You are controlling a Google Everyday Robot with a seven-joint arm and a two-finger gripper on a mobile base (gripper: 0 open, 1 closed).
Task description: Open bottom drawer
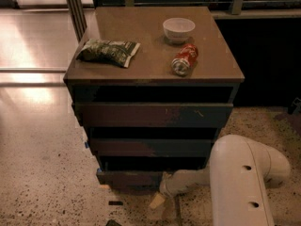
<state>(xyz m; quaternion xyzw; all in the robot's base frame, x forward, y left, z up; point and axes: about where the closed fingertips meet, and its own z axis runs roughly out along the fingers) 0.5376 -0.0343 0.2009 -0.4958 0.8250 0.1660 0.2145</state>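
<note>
The bottom drawer point(129, 178) is the dark, narrow, handle-less front lowest in the wooden cabinet point(155, 109), just above the floor. It sticks out slightly past the drawer above. My white arm point(240, 178) reaches in from the lower right. My gripper point(162, 188) is at the drawer's right front, low by the floor, with a pale fingertip point(156, 200) pointing down to the floor. Above it are the mid-sized drawer point(150, 147) and the widest top drawer point(153, 114).
On the cabinet top lie a green snack bag point(108, 51), a white bowl point(178, 28) and a red soda can point(185, 59) on its side. Speckled floor surrounds the cabinet. A metal post point(74, 6) stands at the back left, a dark wall at the right.
</note>
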